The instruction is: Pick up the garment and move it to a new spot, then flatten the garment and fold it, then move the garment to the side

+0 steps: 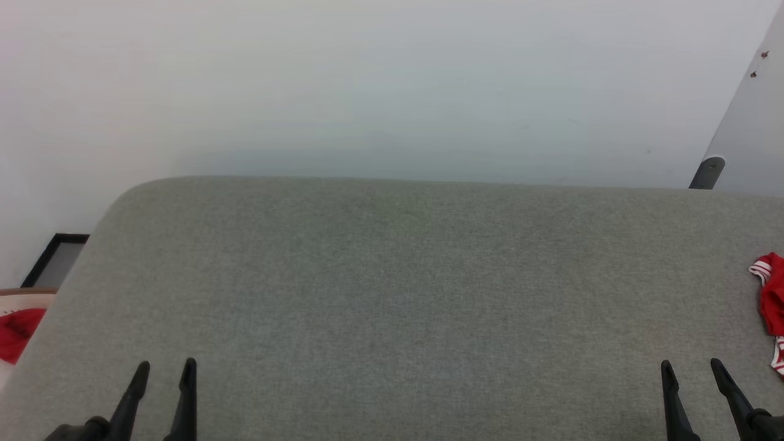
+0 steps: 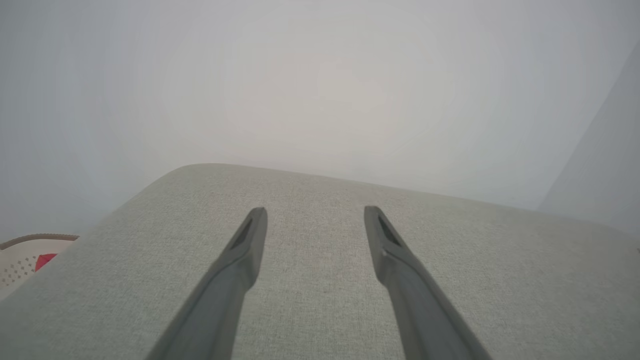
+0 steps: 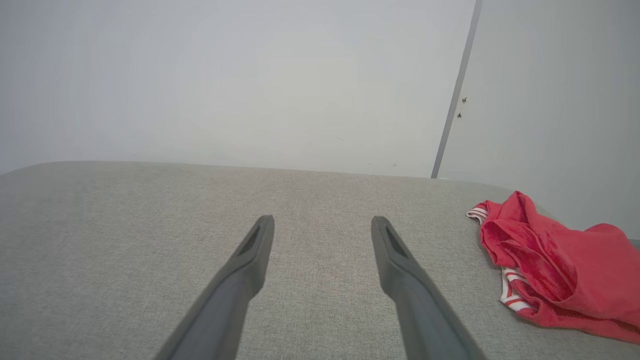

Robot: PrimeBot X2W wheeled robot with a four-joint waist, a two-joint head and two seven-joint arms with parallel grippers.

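The garment, bright red with red-and-white striped trim, lies crumpled at the right end of the grey upholstered surface; its edge shows at the far right of the head view. My right gripper stands open near the front right, a short way left of the garment, nothing between its fingers. My left gripper stands open at the front left, empty, over bare fabric.
A pale wall rises behind the surface. Off the left edge sits a pale perforated basket holding a plain red cloth. A dark-framed panel leans low at the left. A grey post stands at the back right.
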